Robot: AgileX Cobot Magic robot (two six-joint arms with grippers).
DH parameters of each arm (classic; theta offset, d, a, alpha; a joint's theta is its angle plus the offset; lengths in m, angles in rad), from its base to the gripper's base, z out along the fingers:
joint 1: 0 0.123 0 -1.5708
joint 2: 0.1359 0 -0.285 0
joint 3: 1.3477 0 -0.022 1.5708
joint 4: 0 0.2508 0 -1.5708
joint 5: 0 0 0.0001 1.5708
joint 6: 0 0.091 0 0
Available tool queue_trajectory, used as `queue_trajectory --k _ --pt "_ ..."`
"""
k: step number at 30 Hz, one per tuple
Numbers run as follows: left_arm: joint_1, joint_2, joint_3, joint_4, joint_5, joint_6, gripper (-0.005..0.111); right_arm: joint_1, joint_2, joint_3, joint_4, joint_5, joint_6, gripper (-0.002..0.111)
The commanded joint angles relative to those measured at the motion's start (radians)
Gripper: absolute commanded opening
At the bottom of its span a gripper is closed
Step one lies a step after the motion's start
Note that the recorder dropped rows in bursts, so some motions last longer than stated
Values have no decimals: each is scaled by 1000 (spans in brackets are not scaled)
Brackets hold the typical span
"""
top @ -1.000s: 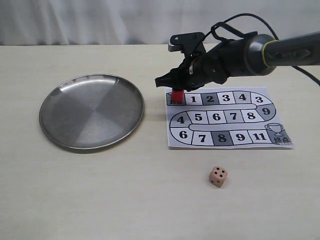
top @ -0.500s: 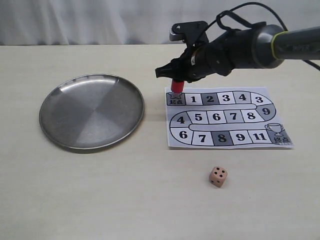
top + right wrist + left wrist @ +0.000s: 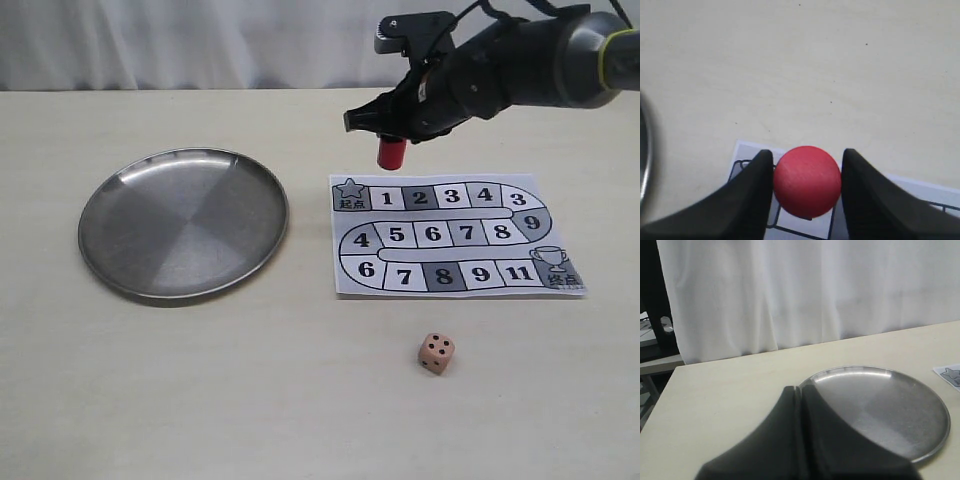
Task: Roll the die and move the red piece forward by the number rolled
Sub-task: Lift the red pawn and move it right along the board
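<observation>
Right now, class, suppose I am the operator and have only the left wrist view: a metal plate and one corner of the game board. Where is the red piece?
Observer: The red piece is clamped in the right gripper, apparently raised over the start end of the board.
Operator: And the die?
Observer: The die lies on the table, on the near side of the board in the exterior view, outside the metal plate.
Operator: Which face is up?
Observer: The top seems to show four pips.
</observation>
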Motion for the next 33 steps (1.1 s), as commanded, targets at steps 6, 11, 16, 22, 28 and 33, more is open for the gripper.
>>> queue_trajectory --k 6,11,16,22,28,33 --pt "-8 -3 2 -2 -10 -1 0 -7 109 4 -8 0 -2 5" --pt "-8 -3 2 -2 -10 -1 0 -3 125 4 12 1 -2 5" --pt "-8 -3 2 -2 -10 -1 0 -3 125 4 14 1 -2 5" --pt "-8 -3 2 -2 -10 -1 0 -8 69 -14 14 33 -2 5" --pt "-8 -3 2 -2 -10 -1 0 -8 -69 -16 7 43 -2 5" --pt "-8 -3 2 -2 -10 -1 0 -15 -109 -16 -50 54 -2 5"
